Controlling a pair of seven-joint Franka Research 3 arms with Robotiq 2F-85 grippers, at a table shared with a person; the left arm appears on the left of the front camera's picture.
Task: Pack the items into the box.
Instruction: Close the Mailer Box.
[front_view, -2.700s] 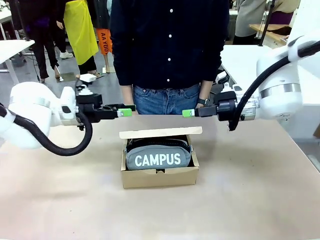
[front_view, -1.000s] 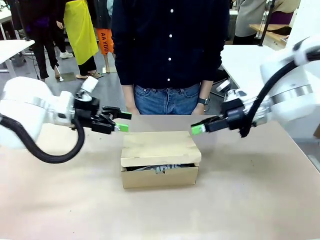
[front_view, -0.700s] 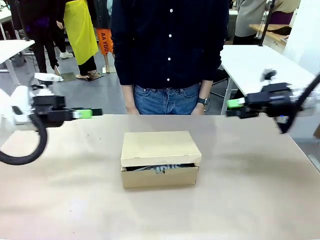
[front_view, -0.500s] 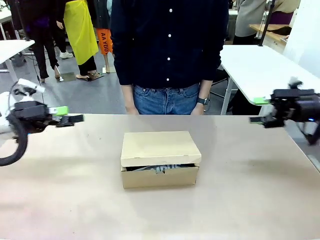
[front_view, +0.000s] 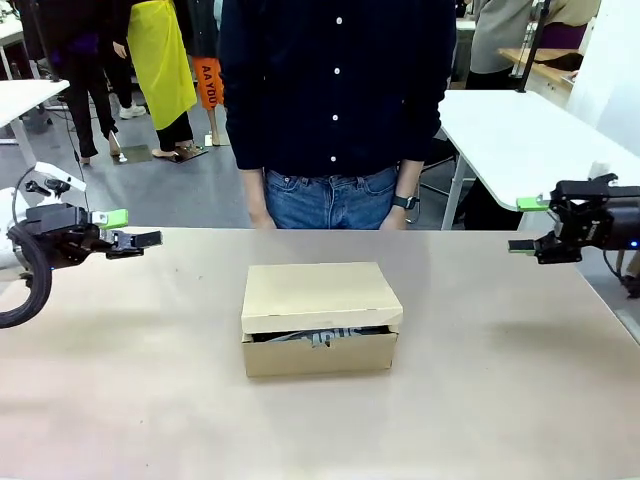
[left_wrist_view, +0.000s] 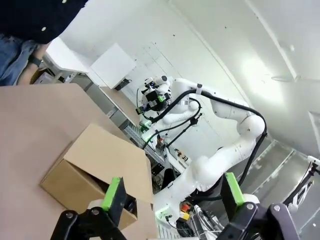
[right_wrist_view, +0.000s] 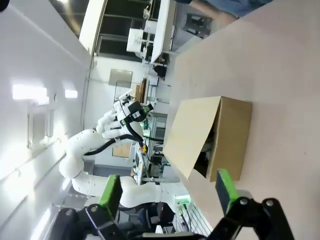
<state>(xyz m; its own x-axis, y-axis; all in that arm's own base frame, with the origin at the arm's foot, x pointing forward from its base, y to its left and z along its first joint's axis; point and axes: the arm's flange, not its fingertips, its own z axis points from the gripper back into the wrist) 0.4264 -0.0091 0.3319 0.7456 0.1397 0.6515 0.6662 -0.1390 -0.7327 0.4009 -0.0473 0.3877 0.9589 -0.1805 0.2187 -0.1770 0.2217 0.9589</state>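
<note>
- Both arms have drawn back to the bench ends; left claw and right claw gape, gripping nothing.
- Plain brown cardboard box sits mid-bench, flap nearly down, grey-blue pouch peeking through the gap.
- Matte tan bench; person beyond.

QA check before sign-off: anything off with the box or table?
The box lid isn't fully shut: its front edge rides up, leaving a gap where the grey-blue pouch shows. Both grippers, left and right, are open and apart from it.
</note>
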